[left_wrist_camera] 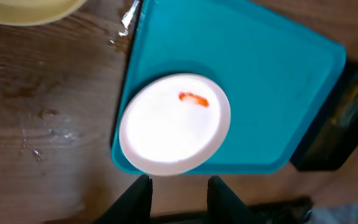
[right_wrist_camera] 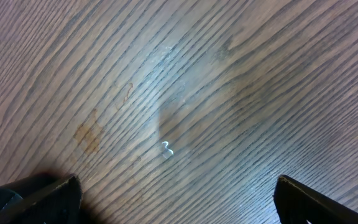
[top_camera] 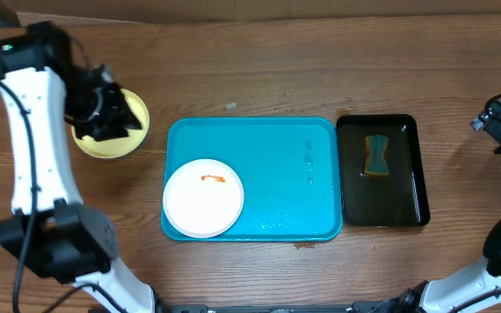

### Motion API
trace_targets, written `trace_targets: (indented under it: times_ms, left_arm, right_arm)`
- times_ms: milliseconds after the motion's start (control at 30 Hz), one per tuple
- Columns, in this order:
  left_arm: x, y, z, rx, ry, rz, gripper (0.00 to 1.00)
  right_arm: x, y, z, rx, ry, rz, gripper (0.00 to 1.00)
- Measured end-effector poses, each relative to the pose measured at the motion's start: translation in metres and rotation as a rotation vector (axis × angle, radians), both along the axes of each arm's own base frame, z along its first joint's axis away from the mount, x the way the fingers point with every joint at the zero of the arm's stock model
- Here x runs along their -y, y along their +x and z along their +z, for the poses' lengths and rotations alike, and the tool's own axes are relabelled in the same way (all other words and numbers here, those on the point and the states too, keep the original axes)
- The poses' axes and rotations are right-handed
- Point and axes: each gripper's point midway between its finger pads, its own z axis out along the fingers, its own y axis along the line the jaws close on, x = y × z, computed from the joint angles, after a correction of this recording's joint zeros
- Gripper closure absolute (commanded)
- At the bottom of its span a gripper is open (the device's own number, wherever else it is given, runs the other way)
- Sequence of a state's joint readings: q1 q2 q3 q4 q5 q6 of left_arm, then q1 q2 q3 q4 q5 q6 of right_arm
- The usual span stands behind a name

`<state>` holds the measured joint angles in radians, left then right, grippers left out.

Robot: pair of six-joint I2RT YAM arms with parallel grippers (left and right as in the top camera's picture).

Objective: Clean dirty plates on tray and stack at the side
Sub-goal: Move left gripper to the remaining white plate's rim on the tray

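The blue tray (top_camera: 277,148) lies in the middle of the table (top_camera: 259,69). A white plate (top_camera: 203,198) sits in the tray's corner nearest the left arm. The plate's edge goes out over the rim there. It has a small orange smear (top_camera: 213,179) on it. The rest of the tray floor is open room.

A yellow plate (top_camera: 94,146) lies on the table just left of the tray, not touching it. The left gripper (left_wrist_camera: 179,182) hangs over that plate. Its jaws are a little way open and hold nothing.

A black tray (top_camera: 411,174) with a sponge (top_camera: 377,155) lies just right of the blue tray, with their edges touching. The right gripper (right_wrist_camera: 176,186) is far to the right over bare wood. Its jaws are spread wide and hold nothing.
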<state>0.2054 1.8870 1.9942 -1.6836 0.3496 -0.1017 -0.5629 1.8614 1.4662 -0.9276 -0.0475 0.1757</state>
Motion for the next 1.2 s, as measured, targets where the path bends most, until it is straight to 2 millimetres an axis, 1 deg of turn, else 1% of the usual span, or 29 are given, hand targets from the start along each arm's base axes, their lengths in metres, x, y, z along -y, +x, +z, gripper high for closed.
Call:
trace_targets:
  times_ms: [33,100,167,200,267,367,433,533,667,833,900,1033,1200]
  left_arm:
    - [0.009,-0.005,0.003,0.004,0.012,-0.027,0.69]
    - [0.027,-0.02,0.002,-0.016,0.034,-0.074,0.69]
    - [0.04,-0.041,-0.005,-0.065,0.064,-0.103,0.69]
    - [0.044,-0.056,-0.011,-0.1,0.086,-0.103,0.69]
    - [0.045,-0.079,-0.02,-0.154,0.116,-0.094,0.69]
    - [0.041,-0.11,-0.034,-0.192,0.157,-0.033,0.69]
    - [0.037,-0.126,-0.045,-0.178,0.18,0.026,0.67]
    - [0.035,-0.14,-0.065,-0.14,0.193,0.116,0.68]
    - [0.034,-0.154,-0.097,-0.158,0.199,0.201,0.7]
    - [0.033,-0.16,-0.137,-0.191,0.203,0.273,0.71]
    - [0.033,-0.161,-0.15,-0.203,0.204,0.302,0.71]
    - [0.033,-0.163,-0.162,-0.23,0.206,0.332,0.73]
    - [0.033,-0.156,-0.174,-0.22,0.205,0.346,0.74]
  right_arm:
    - [0.0,0.0,0.0,0.0,0.0,0.0,0.0]
    - [0.0,0.0,0.0,0.0,0.0,0.0,0.0]
    - [0.0,0.0,0.0,0.001,0.0,0.0,0.0]
    - [0.0,0.0,0.0,0.0,-0.001,-0.001,0.0]
    - [0.0,0.0,0.0,0.0,0.0,0.0,0.0]
    - [0.0,0.0,0.0,-0.001,0.0,-0.001,0.0]
    - [0.0,0.0,0.0,0.0,0.0,-0.002,0.0]
    - [0.0,0.0,0.0,0.0,0.0,-0.003,0.0]
    - [0.0,0.0,0.0,0.0,0.001,-0.003,0.0]
    - [0.0,0.0,0.0,0.0,0.001,-0.003,0.0]
    - [0.0,0.0,0.0,0.0,0.001,-0.003,0.0]
    - [0.0,0.0,0.0,0.001,0.001,-0.003,0.0]
    - [0.0,0.0,0.0,0.0,0.001,-0.004,0.0]
